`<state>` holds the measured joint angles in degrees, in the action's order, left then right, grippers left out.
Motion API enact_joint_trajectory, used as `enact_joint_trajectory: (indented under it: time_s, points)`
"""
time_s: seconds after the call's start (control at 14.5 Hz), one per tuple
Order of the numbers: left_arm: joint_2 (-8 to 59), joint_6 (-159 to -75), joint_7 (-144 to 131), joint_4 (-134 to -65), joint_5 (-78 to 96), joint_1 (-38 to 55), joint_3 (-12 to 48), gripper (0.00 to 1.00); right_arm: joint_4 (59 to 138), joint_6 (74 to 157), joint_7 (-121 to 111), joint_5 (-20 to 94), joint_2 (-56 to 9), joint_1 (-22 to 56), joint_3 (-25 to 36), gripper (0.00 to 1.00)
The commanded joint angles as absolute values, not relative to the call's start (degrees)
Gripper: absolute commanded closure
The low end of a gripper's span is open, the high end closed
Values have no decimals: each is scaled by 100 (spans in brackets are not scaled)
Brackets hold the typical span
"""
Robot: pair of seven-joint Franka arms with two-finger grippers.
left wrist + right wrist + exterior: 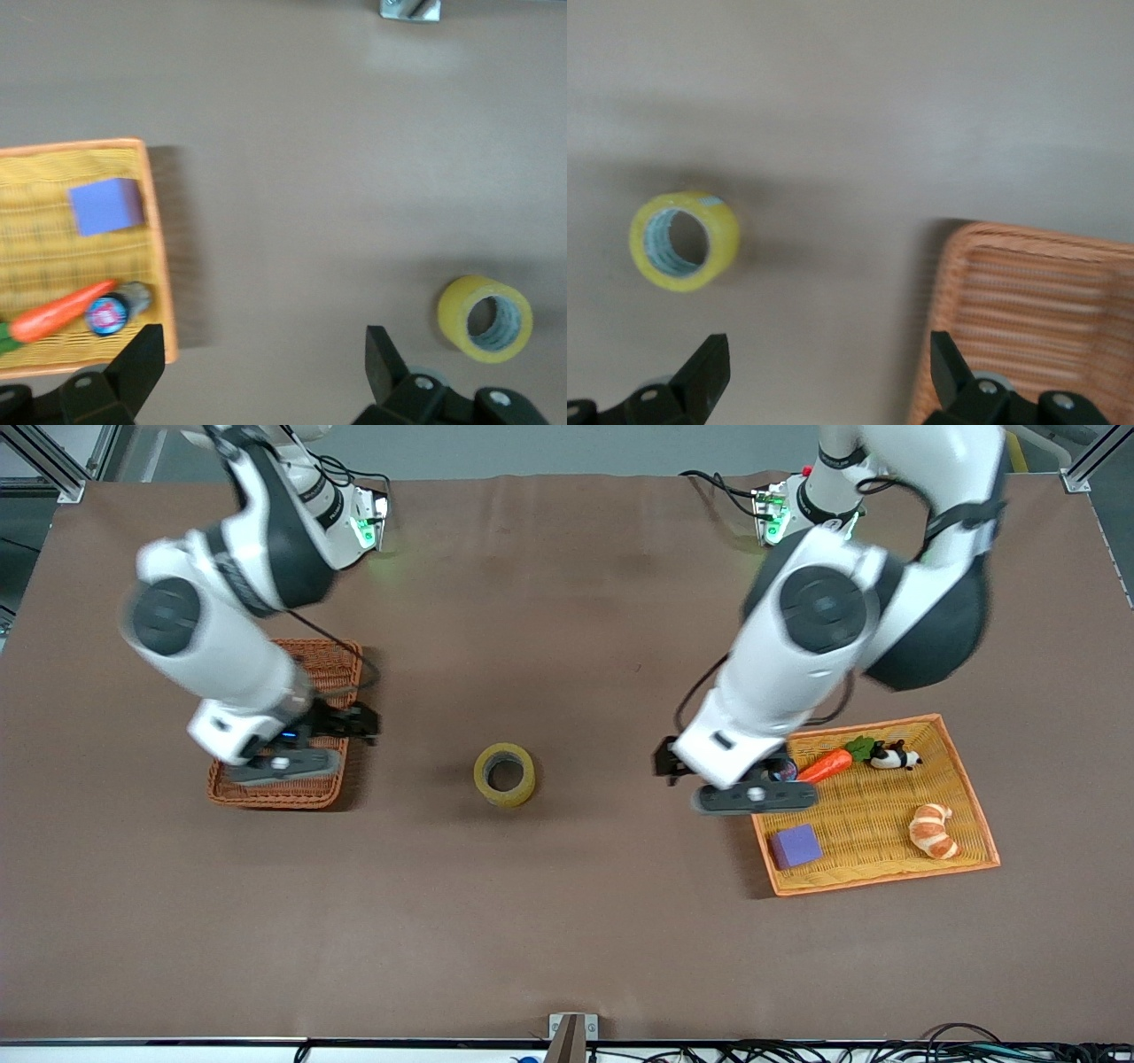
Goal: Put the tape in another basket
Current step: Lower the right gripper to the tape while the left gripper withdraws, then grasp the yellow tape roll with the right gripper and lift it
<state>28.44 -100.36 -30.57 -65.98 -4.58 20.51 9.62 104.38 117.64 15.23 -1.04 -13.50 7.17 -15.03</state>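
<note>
Yellowish tape [504, 774] lay on bare table between the baskets, unheld, so the move seemed barely half done. The left gripper [264, 372] hung open at the tray's [971, 797] edge; the right gripper [824, 376], open, hung over the basket [275, 793] rim.

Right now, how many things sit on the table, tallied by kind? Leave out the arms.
Baskets: 2 – basket, orange-yellow tray
Tape: 1 – tape
Toy foods: 2 – carrot, croissant
Purple block: 1
Panda toy: 1
Small round can: 1
Total: 8
</note>
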Motion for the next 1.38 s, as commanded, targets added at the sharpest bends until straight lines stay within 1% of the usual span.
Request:
enact_joint_trajectory:
  time_s: [0.0,0.07,0.21,0.35,0.41,0.55,0.69,0.9,1.04,1.18,1.24,1.31]
  points:
    - [2286,-9766,-2656,-6961,-352,1680,993,0,10863,12601,2850,-743,-1842,886,-2020,0]
    - [2207,-9625,-2498,-6996,-343,1531,993,0,10820,12717,3526,-1208,-2124,1027,-2117,0]
    - [1952,-9598,-2041,-7118,-142,1101,1002,0,10775,13111,4618,-2079,-2678,1142,-2328,0]
    - [1566,-9598,-1681,-7460,96,582,1176,0,10662,13542,5087,-2433,-3127,1160,-2469,0]
    - [1364,-9598,-1453,-7627,105,467,1186,0,10600,13570,5150,-2522,-3268,1186,-2478,0]
    - [1047,-9598,-1275,-7953,97,352,1151,0,10591,13605,5177,-2723,-3357,1222,-2479,0]
    - [783,-9615,-1257,-8243,97,246,1151,0,10539,13806,5177,-2926,-3567,1230,-2479,0]
    - [590,-9633,-1178,-8489,27,255,1125,1,10520,13974,5177,-2970,-3647,1344,-2479,0]
    - [405,-9781,-1143,-8753,35,298,985,3,10521,14045,5177,-3216,-3726,1380,-2479,0]
    - [229,-9870,-1143,-9138,114,351,722,2,10521,14054,5168,-3234,-3770,1362,-2479,0]
    - [81,-10096,-1099,-9358,114,360,590,2,10512,14089,5168,-3243,-3805,1362,-2479,0]
    - [-130,-10455,-968,-9717,114,404,545,0,10520,14124,5168,-3356,-3823,1362,-2479,0]
